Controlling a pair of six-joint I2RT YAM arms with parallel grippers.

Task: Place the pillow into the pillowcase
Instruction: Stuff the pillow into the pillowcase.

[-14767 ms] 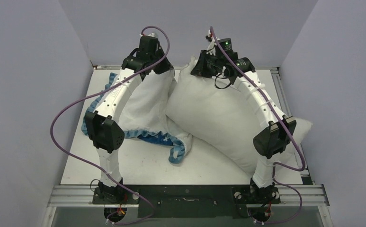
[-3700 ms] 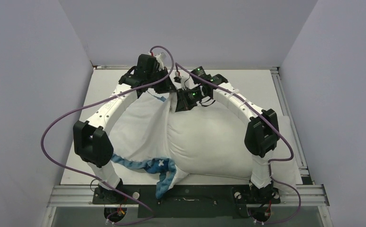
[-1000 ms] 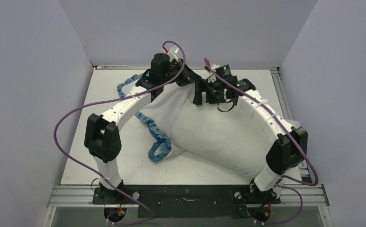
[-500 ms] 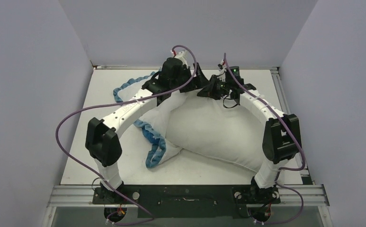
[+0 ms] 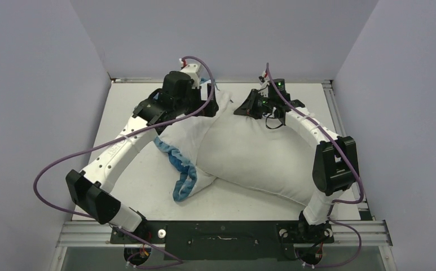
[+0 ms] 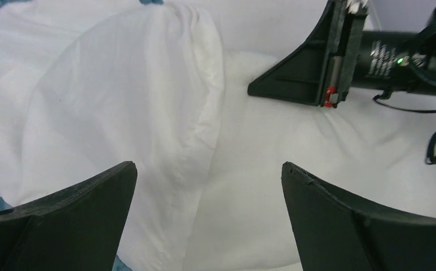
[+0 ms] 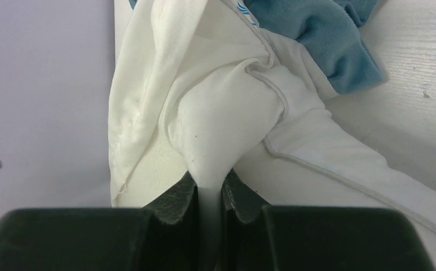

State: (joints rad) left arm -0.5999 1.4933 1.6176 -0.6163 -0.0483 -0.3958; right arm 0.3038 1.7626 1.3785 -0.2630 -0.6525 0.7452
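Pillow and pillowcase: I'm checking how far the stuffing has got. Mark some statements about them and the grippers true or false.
1. The right gripper is shut on a corner of the pillow. True.
2. The left gripper is clamped on the pillowcase. False: its jaws stand wide open above the fabric, with nothing between them.
3. The pillow is fully inside the pillowcase. False: only its left end is covered, and most of it lies bare.
4. The pillowcase's blue ruffle lies on the table along the pillow's left side. True.
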